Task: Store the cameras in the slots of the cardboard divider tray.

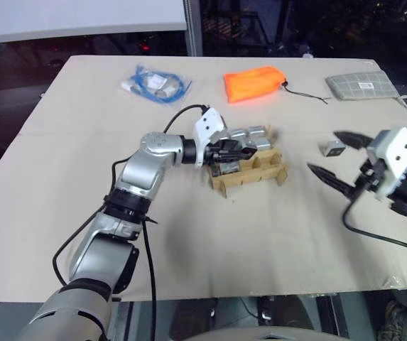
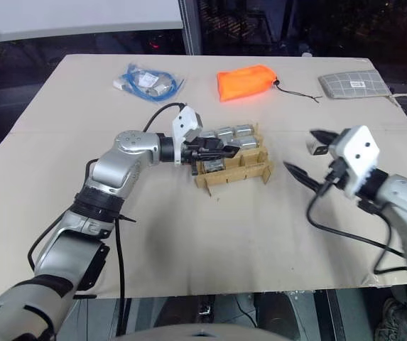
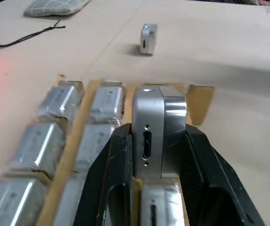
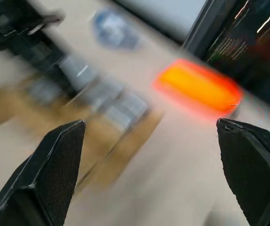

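Note:
The cardboard divider tray (image 1: pixel 249 177) stands mid-table, with several silver cameras (image 3: pixel 59 101) sitting in its slots. My left gripper (image 1: pixel 242 151) hovers over the tray's left part, shut on one silver camera (image 3: pixel 156 127) held on edge between its black fingers (image 3: pixel 116 165), above a slot in the row nearest the loose camera. That loose camera (image 1: pixel 334 148) lies on the table to the right of the tray. My right gripper (image 1: pixel 322 150) is at the right, open wide and holding nothing, its tips close to the loose camera in the head views.
An orange pouch (image 1: pixel 254 82) with a black cord lies behind the tray. A grey gridded pad (image 1: pixel 359 85) is at the back right, and a bag of blue cable (image 1: pixel 157 84) at the back left. Black cables trail from both arms.

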Tool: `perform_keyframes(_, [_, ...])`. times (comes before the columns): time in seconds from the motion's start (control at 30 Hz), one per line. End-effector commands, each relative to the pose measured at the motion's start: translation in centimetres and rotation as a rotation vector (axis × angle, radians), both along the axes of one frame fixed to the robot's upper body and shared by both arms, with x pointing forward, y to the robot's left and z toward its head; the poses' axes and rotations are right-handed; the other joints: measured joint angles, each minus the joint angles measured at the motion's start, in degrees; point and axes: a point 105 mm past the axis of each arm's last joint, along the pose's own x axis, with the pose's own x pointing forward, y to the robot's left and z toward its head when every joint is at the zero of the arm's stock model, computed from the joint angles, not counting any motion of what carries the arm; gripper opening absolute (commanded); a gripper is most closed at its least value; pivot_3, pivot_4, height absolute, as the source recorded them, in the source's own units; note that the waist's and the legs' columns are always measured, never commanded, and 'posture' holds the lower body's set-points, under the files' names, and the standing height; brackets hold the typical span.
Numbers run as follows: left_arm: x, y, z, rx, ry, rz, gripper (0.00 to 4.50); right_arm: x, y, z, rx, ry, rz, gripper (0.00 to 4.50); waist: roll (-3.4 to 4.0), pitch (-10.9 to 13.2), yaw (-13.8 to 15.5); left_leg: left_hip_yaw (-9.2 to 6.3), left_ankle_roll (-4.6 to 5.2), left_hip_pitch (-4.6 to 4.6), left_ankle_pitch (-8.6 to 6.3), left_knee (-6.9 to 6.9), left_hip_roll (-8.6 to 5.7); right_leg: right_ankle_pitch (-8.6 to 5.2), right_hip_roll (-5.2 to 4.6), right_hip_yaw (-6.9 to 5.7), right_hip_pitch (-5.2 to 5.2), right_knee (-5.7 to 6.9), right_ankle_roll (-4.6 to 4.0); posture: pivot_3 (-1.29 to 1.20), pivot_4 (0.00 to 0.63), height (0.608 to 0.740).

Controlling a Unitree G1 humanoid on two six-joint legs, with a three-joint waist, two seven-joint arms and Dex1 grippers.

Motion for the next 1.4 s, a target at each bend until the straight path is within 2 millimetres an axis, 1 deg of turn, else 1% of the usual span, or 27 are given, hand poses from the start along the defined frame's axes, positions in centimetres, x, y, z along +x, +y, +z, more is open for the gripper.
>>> perform_keyframes(0.03, [-0.2, -0.7, 1.2, -0.008, -0.052, -0.037, 0.8, -2.5, 0.1, 1.6, 0.033, 0.099, 0.072, 4.42, -0.01, 0.0, -0.2, -0.02, 0.02, 0.0, -0.01, 0.0, 0.0, 0.0, 0.0, -0.01, 0.0, -0.01, 0.0, 0.0, 0.15, 0.74])
perform_keyframes(0.17, [-0.3, -0.9, 0.8, -0.004, -0.016, -0.034, 0.8, -3.9, -0.3, 1.7, 0.052, 0.219, 0.101, 4.42, -0.05, 0.0, -0.3, -0.03, 0.05, 0.07, -0.03, -0.03, 0.03, 0.0, 0.05, 0.02, 0.02, 0.03, 0.0, 0.0, 0.15, 0.74])
perform_keyframes(0.3, [-0.2, -0.7, 0.7, 0.011, -0.007, -0.019, 0.8, -4.5, -0.5, 1.3, 0.051, 0.28, 0.103, 4.42, -0.06, 0.0, -0.2, -0.02, 0.06, 0.06, -0.03, -0.03, 0.02, 0.0, 0.02, 0.04, 0.01, 0.02, 0.01, 0.0, 0.15, 0.74])
perform_keyframes(0.5, [-0.1, -0.9, 0.4, 0.022, -0.009, -0.004, 0.8, -4.3, 0.3, 1.3, 0.065, 0.281, 0.128, 4.42, -0.07, 0.0, -0.2, -0.03, 0.06, 0.05, -0.03, -0.02, 0.01, 0.0, 0.02, 0.03, 0.01, 0.02, 0.02, 0.0, 0.15, 0.74])
perform_keyframes(0.63, [-0.3, -0.9, 0.0, 0.061, -0.009, -0.014, 0.8, -4.1, 0.1, 1.2, 0.056, 0.277, 0.118, 4.42, -0.07, 0.0, -0.2, -0.03, 0.05, 0.05, -0.03, -0.02, 0.0, 0.0, 0.02, 0.03, 0.01, 0.02, 0.02, 0.0, 0.15, 0.74])
perform_keyframes(0.7, [-0.1, -0.8, 0.2, 0.063, -0.011, -0.001, 0.8, -4.0, 0.1, 1.2, 0.056, 0.273, 0.116, 4.42, -0.07, 0.0, -0.2, -0.03, 0.05, 0.05, -0.03, -0.02, 0.0, 0.0, 0.02, 0.03, 0.01, 0.02, 0.02, 0.0, 0.15, 0.74])
perform_keyframes(0.8, [0.1, -0.5, -0.1, 0.085, -0.003, 0.015, 0.8, -4.0, 0.2, 1.2, 0.058, 0.268, 0.117, 4.42, -0.07, 0.0, -0.2, -0.03, 0.05, 0.05, -0.03, -0.02, 0.0, 0.0, 0.02, 0.03, 0.01, 0.02, 0.02, 0.0, 0.15, 0.74])
perform_keyframes(0.97, [-0.2, -0.6, -0.5, 0.096, 0.013, 0.001, 0.8, -4.0, 0.1, 1.1, 0.057, 0.261, 0.108, 4.42, -0.07, 0.0, -0.2, -0.03, 0.05, 0.05, -0.03, -0.02, 0.01, 0.0, 0.03, 0.03, 0.01, 0.02, 0.02, 0.0, 0.15, 0.74])
perform_keyframes(1.23, [-0.2, -1.1, -0.3, 0.095, 0.019, -0.004, 0.8, -3.8, 0.1, 1.2, 0.06, 0.247, 0.102, 4.42, -0.07, 0.0, -0.2, -0.03, 0.05, 0.05, -0.03, -0.02, 0.01, 0.0, 0.03, 0.03, 0.01, 0.02, 0.02, 0.0, 0.15, 0.74])
perform_keyframes(1.4, [0.0, -0.9, 0.2, 0.161, 0.018, -0.033, 0.8, -3.8, 0.1, 1.1, 0.063, 0.247, 0.103, 4.42, -0.07, 0.0, -0.2, -0.03, 0.05, 0.05, -0.03, -0.02, 0.0, 0.0, 0.03, 0.03, 0.01, 0.02, 0.02, 0.0, 0.15, 0.74])
